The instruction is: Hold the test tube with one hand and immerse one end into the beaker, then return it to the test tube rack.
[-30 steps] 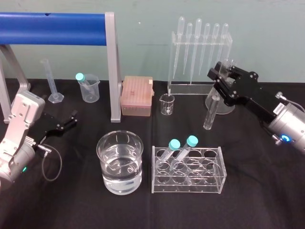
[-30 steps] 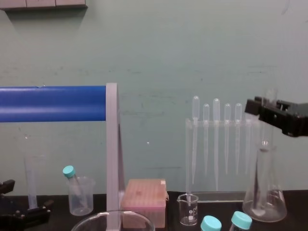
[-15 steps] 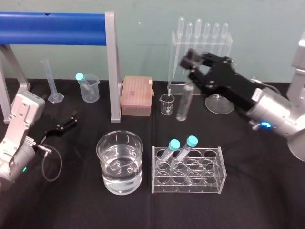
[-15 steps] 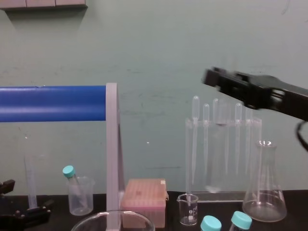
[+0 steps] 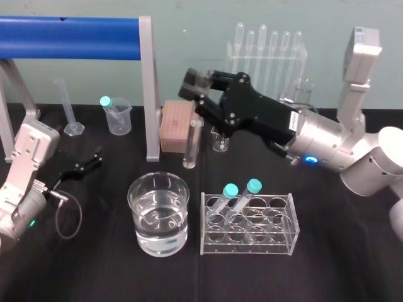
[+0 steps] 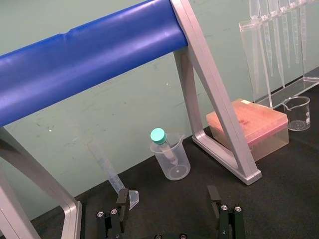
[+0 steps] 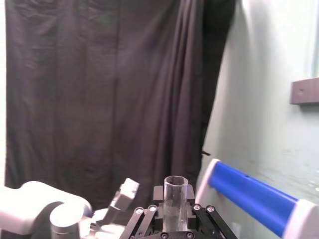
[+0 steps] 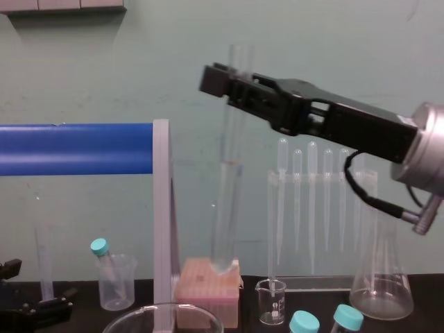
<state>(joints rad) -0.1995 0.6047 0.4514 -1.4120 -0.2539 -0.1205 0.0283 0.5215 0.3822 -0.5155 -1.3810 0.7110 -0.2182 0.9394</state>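
My right gripper is shut on the upper part of the test tube, a clear uncapped glass tube hanging nearly upright in the air. In the chest view the test tube hangs in front of the pink box, its rim above the gripper. The right wrist view has the tube clamped between both fingers. The wide beaker, part full of water, stands just in front of and left of the tube's lower end. The clear test tube rack stands to the beaker's right. My left gripper rests open at the far left.
Two teal-capped tubes lean in the rack. Behind stand a pink tip box, a small glass beaker, a pipette stand, a conical flask, a plastic beaker and a blue-barred frame.
My right gripper has carried the test tube leftward, from beside the flask at the back right to just behind the wide beaker. The left arm has not moved.
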